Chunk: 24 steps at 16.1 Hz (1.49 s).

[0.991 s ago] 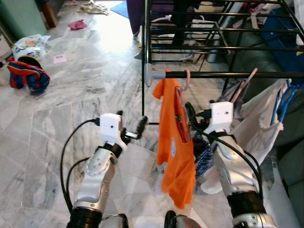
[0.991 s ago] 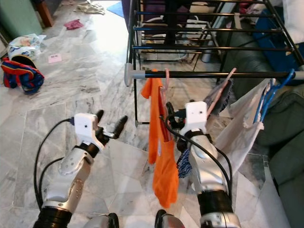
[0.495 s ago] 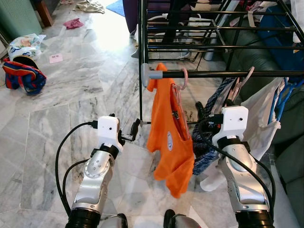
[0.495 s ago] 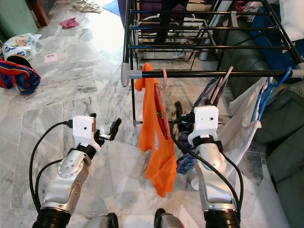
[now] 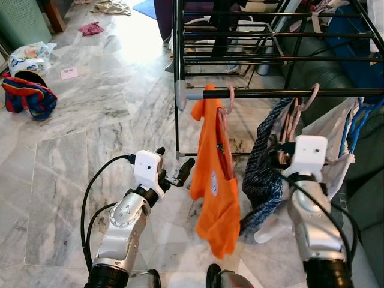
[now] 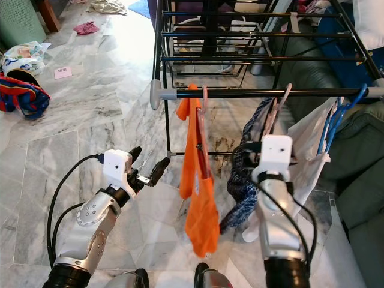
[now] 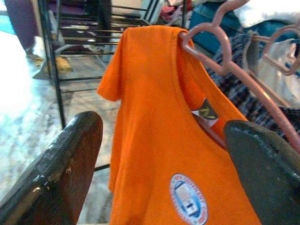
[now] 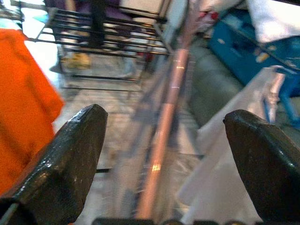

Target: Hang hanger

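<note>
An orange shirt [image 5: 213, 180] hangs on a pink hanger [image 5: 228, 102] whose hook sits over the drying rack's front black rail [image 5: 282, 93], near its left end. My left gripper [image 5: 174, 161] is open, just left of the shirt and level with its middle, touching nothing. The left wrist view looks between the open fingers at the shirt [image 7: 154, 140] and the hanger [image 7: 234, 75]. My right gripper [image 8: 164, 126] is open and holds nothing. It is to the right of the shirt, in front of a dark plaid garment [image 5: 264, 174] on a second pink hanger [image 5: 303, 102].
A white cloth [image 5: 333, 129] on a blue hanger hangs further right on the rail. The rack's upper bars [image 5: 240, 36] stretch behind. A dark green sofa [image 5: 369, 180] is at the right. A red-blue bag [image 5: 27, 96] and scattered clothes lie on the marble floor at left.
My right gripper has drawn back to the right, away from the orange shirt's hanger, which stays on the rail. My left gripper has edged closer to the shirt.
</note>
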Available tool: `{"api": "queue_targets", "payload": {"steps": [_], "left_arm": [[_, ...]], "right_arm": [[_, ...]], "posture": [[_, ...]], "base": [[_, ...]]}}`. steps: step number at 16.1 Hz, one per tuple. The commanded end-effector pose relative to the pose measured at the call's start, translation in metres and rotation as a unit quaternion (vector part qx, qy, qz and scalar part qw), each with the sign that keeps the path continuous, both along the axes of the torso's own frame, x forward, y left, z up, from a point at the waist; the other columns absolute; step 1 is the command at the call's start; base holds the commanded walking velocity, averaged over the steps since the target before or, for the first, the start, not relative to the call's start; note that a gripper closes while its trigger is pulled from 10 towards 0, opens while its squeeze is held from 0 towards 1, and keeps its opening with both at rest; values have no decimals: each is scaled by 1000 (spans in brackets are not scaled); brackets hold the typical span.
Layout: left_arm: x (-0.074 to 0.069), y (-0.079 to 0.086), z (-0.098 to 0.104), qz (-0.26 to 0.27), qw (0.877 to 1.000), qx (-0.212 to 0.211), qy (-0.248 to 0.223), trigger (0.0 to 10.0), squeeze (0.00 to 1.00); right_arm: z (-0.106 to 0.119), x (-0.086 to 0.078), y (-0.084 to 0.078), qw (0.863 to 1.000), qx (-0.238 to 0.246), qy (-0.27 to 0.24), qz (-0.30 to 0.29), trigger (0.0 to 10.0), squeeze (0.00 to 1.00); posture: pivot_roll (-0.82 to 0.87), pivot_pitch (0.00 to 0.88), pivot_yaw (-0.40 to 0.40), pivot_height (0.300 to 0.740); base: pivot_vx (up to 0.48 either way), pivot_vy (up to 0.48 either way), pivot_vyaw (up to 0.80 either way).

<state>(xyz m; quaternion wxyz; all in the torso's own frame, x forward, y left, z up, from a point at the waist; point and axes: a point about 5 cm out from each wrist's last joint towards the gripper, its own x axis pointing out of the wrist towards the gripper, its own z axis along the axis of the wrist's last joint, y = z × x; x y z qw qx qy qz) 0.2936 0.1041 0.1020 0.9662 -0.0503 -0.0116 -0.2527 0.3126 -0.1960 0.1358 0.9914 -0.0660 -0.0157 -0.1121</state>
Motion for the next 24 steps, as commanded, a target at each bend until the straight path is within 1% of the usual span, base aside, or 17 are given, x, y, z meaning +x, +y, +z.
{"api": "queue_targets", "payload": {"steps": [1,3,4,5,6,7,8,10,14,17,22,24], "left_arm": [[-3,-5,-1,-30,1000,-4,8,10000,0],[-7,-9,-1,-63,998,-1,8,10000,0],[-8,-10,-1,-78,997,-3,8,10000,0],[-9,-10,0,-88,996,-1,7,10000,0],[-8,-10,2,-91,996,1,2,10000,0],[-6,-9,3,-90,996,1,2,10000,0],[-5,-8,4,-90,996,0,2,10000,0],[-4,-7,7,-95,995,-4,0,10000,0],[-6,-7,5,-97,995,-2,3,10000,0],[-8,-9,4,-102,995,-2,5,10000,0],[-8,-12,3,-107,994,-1,8,10000,0],[-8,-13,4,-108,994,-2,8,10000,0]], "right_arm": [[-3,3,-7,1000,0,15,-16,10000,325],[-6,10,-11,999,17,33,-22,10000,145],[-11,16,-14,998,30,51,-26,10000,0],[-13,20,-14,997,51,59,-24,10000,0],[-13,25,-15,996,53,62,-24,10000,0],[-12,29,-15,996,56,65,-23,7843,0],[-12,33,-15,995,63,68,-24,0,0],[-13,43,-18,993,77,81,-29,0,0],[-8,51,-25,994,69,83,-35,0,0],[-11,53,-29,991,77,99,-41,0,0],[-19,52,-29,989,72,124,-26,0,0],[-20,51,-32,989,67,125,-29,0,0]], "posture": [[-18,204,-17,740],[-20,210,-14,740],[-21,213,-11,740],[-23,216,-11,740],[-21,217,-10,740],[-20,217,-9,740],[-18,217,-8,740],[-13,218,-8,740],[-9,221,-6,740],[-11,221,-7,740],[-16,219,-4,740],[-17,218,-3,740]], "base": [[0,0,0],[0,0,0],[0,0,0],[0,0,0],[0,0,0],[0,0,0],[0,0,0],[0,0,0],[0,0,0],[0,0,0],[0,0,0],[0,0,0]]}}
